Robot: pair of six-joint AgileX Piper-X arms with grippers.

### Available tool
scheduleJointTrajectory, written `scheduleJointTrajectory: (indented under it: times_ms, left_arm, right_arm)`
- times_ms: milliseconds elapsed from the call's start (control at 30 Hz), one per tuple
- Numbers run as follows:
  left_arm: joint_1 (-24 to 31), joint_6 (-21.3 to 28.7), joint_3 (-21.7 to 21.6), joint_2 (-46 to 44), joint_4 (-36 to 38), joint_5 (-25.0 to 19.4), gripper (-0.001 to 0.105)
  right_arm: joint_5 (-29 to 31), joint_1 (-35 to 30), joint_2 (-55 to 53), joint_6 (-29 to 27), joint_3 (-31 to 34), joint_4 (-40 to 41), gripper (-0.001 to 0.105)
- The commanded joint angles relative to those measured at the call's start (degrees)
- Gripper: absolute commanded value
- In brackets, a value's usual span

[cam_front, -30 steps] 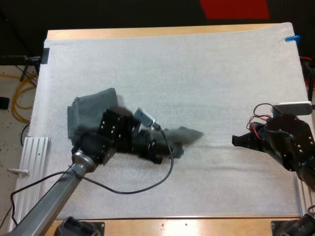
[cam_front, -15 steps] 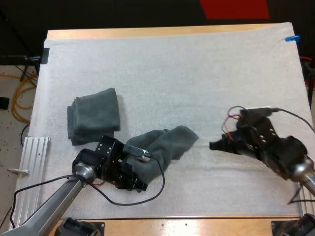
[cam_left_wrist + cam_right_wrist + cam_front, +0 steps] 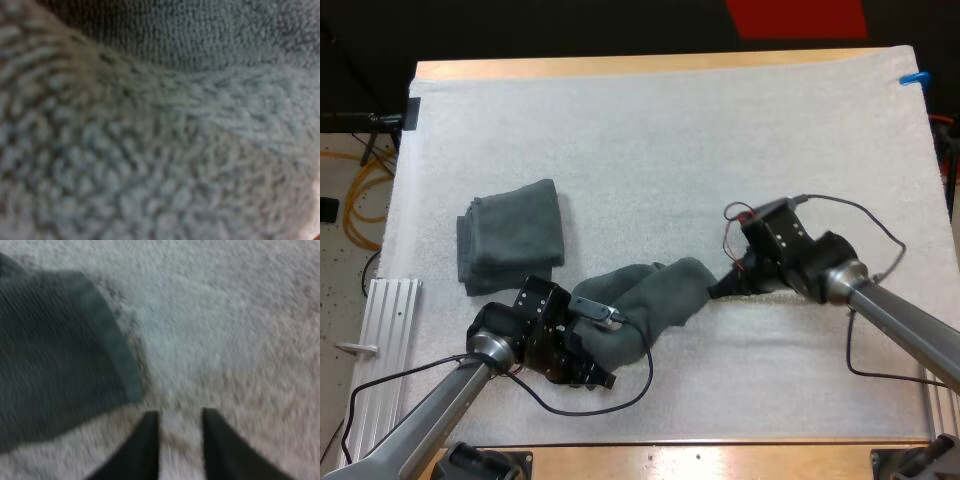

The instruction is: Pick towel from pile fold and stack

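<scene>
High view had the crumpled towel [image 3: 645, 300] at frame centre, with the left pincer [image 3: 592, 368] pressed into its lower-left end, perhaps anchoring it; its grip I could not tell. Spread, the right pincer [image 3: 718, 290] sat just beside the towel's right edge, placed to take it. Bare mat [image 3: 720, 150] lay above, folded stack [image 3: 510, 245] at left.

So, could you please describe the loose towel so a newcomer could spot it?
On the white mat, look toward its near edge. Between the left gripper and the right gripper lies the crumpled towel, a rumpled heap, unlike the flat folded stack to its left.
</scene>
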Motion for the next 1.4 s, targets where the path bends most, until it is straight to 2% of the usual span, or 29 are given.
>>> scheduleJointTrajectory:
  times_ms: [0,67,267,367,433,500,567,633,733,967,1067,1133,1167,1200,1367]
  left_arm:
    - [0.1,0.2,-0.2,-0.5,0.5,-0.5,0.0]
    - [0.1,0.2,-0.2,-0.5,0.5,-0.5,0.0]
    - [0.1,0.2,-0.2,-0.5,1.2,-0.5,0.0]
    - [0.1,0.2,-0.2,-0.5,1.4,-0.5,0.0]
    - [0.1,0.2,-0.2,-0.5,1.4,-0.5,0.0]
    - [0.1,0.2,-0.2,-0.5,1.4,-0.4,0.0]
    - [0.1,0.2,-0.2,-0.5,1.4,-0.3,0.0]
    - [0.1,0.2,-0.2,-0.5,1.4,-0.4,0.0]
    - [0.1,0.2,-0.2,-0.5,1.4,-0.4,0.0]
    - [0.1,0.2,-0.2,-0.5,1.4,-0.4,0.0]
    - [0.1,0.2,-0.2,-0.5,1.4,-0.4,0.0]
    - [0.1,0.2,-0.2,-0.5,1.6,-0.4,0.0]
    - [0.1,0.2,-0.2,-0.5,1.6,-0.4,0.0]
    - [0.1,0.2,-0.2,-0.5,1.6,-0.4,0.0]
    - [0.1,0.2,-0.7,-0.6,1.9,-0.4,0.0]
  right_arm:
    - [-0.7,-0.1,1.4,-1.1,-1.9,-0.4,0.049]
    - [-0.7,-0.1,3.1,-1.9,-3.5,-0.4,0.058]
    - [-4.8,-0.7,9.9,-2.3,-6.8,-0.1,0.059]
    - [-7.2,-0.7,12.4,-2.3,-8.0,1.6,0.054]
    - [-11.0,-0.7,13.9,-2.3,-8.5,2.9,0.045]
    - [-11.2,-0.7,15.1,-2.2,-8.6,3.4,0.042]
    - [-12.0,-0.7,16.1,-2.2,-8.6,3.9,0.042]
    - [-17.0,-0.7,16.8,-2.2,-8.6,4.6,0.042]
    - [-20.8,-0.4,16.8,-2.2,-8.6,5.5,0.042]
    - [-21.5,-0.3,16.8,-2.3,-8.6,9.3,0.041]
    - [-21.5,-0.3,16.8,-2.3,-8.6,8.9,0.032]
    - [-21.5,-0.3,16.8,-2.2,-8.6,8.5,0.009]
    - [-21.5,-0.3,16.8,-2.2,-8.6,8.3,0.003]
    - [-21.3,-0.3,16.8,-2.0,-8.6,7.8,0.0]
    - [-21.1,-0.3,15.6,-1.9,-8.6,5.4,0.0]
